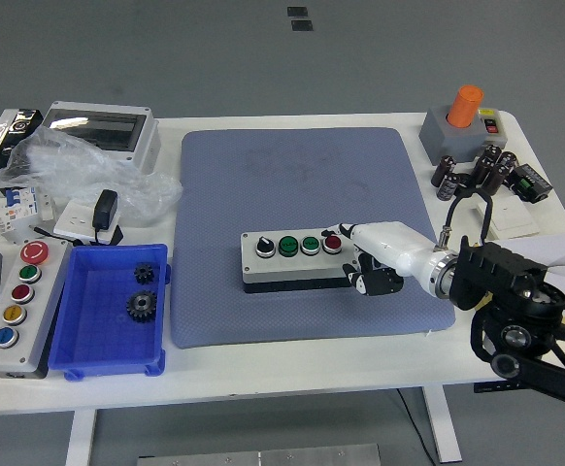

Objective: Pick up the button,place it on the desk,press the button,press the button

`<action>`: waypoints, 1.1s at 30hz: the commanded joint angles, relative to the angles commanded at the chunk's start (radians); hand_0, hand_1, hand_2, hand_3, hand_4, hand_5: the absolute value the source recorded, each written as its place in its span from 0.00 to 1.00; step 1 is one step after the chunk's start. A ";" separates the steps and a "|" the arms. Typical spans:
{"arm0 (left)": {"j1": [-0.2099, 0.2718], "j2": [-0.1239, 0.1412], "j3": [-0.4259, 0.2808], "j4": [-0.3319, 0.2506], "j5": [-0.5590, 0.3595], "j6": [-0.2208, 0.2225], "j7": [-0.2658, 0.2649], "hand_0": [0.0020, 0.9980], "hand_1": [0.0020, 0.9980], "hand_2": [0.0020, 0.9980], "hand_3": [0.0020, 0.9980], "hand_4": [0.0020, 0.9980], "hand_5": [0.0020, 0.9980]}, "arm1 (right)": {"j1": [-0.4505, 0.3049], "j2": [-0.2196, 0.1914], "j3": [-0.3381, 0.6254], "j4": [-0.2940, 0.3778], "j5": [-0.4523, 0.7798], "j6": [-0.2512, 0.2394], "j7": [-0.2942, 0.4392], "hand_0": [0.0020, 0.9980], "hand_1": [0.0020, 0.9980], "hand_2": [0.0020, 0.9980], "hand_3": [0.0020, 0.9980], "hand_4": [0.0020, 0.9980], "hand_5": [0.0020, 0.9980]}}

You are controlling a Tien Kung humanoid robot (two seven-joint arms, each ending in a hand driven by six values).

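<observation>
Grey button box (297, 260) lies flat on the blue-grey mat (302, 194), a little below the mat's middle, long side running left to right. Four controls in a row on its top face — a black-and-white selector knob (261, 249) at the left, two green buttons (288, 246) in the middle, a red button (332, 243) at the right end. Right hand (375, 254), white shell with black finger joints, comes in from the right edge on a black arm (515, 301) and sits at the box's right end. One finger (347, 233) is stretched out toward the red button, tip at or touching its far rim — contact cannot be confirmed from this angle. The other fingers are curled under and back beside the box's right side; the hand holds nothing. Left arm is not in view. On the table (292, 374) left of the mat: a blue tray (74, 330) with two dark gears (142, 306) in it, a larger grey control panel (16, 306) with a red mushroom button and coloured buttons below it, a black plug adapter (105, 214), crumpled clear plastic (79, 170), and a white enclosure with a clear lid (103, 131). Far right corner: a grey base carrying an orange cylinder (469, 104), with small black components (481, 170) just in front of it.
</observation>
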 joint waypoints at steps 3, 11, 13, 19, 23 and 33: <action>0.001 0.000 0.001 0.000 -0.001 0.000 0.000 0.67 0.71 0.63 0.64 0.59 0.37 | -0.001 0.000 -0.004 -0.004 0.002 0.001 0.001 0.39 0.36 0.22 0.87 0.39 0.00; -0.002 0.001 0.001 0.000 0.001 -0.001 -0.001 0.67 0.71 0.63 0.64 0.59 0.37 | -0.001 -0.003 0.011 -0.009 0.006 0.004 0.002 0.40 0.37 0.22 0.86 0.40 0.00; -0.002 0.001 0.001 0.000 0.001 -0.001 -0.001 0.67 0.71 0.63 0.64 0.59 0.37 | 0.001 -0.003 0.012 -0.011 0.007 0.005 0.003 0.40 0.37 0.22 0.86 0.40 0.00; -0.002 0.000 0.001 0.000 0.001 -0.001 -0.001 0.67 0.71 0.63 0.64 0.59 0.38 | 0.000 -0.001 0.012 -0.020 0.011 0.006 0.004 0.40 0.37 0.22 0.86 0.40 0.00; -0.001 0.001 0.002 0.000 0.000 -0.001 -0.001 0.67 0.71 0.63 0.64 0.59 0.38 | 0.000 -0.001 0.009 -0.024 0.013 0.007 0.005 0.39 0.37 0.22 0.86 0.41 0.00; -0.005 0.002 -0.004 0.000 0.004 -0.002 -0.004 0.67 0.71 0.63 0.64 0.59 0.38 | -0.005 0.001 0.005 -0.054 0.019 0.009 0.009 0.39 0.37 0.22 0.86 0.41 0.00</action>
